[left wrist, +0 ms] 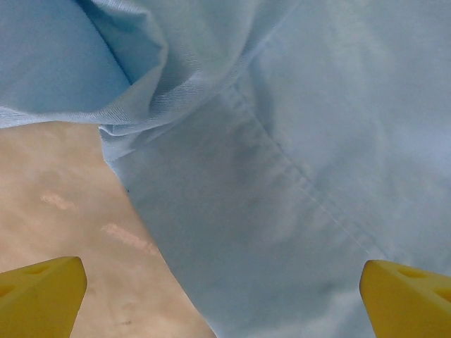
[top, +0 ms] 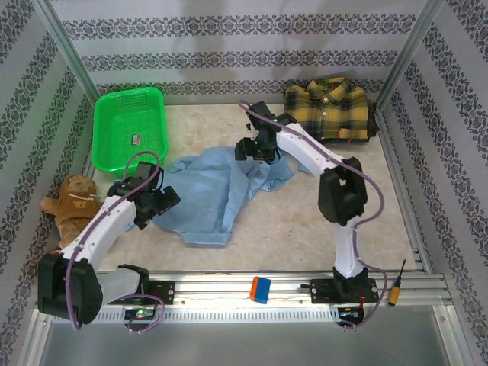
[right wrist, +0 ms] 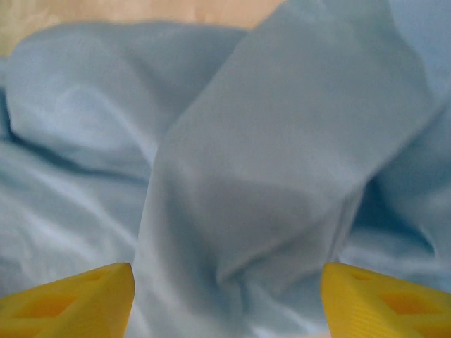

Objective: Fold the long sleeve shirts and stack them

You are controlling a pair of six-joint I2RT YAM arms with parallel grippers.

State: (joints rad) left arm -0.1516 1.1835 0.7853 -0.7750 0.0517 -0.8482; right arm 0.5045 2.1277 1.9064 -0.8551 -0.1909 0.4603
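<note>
Blue shirt (top: 207, 191) crumpled centre, plaid shirt (top: 328, 110) far-right

**Camera layout: one fixed overhead view and two close wrist views**

The top external camera sits above and behind the arm bases. It looks forward and down over the whole table (top: 293, 225), with the near edge at the bottom of its view and the far edge at the top. The left wrist camera looks out past the left gripper (left wrist: 225, 303) at very close range. It takes in the light blue shirt (left wrist: 317, 141) and a patch of bare table at the lower left of its view. The right wrist camera looks out past the right gripper (right wrist: 229, 303), equally close, onto folds of the same shirt, with a strip of table along the top of its view. All three views share this shirt, which lies at the middle of the table.
</note>
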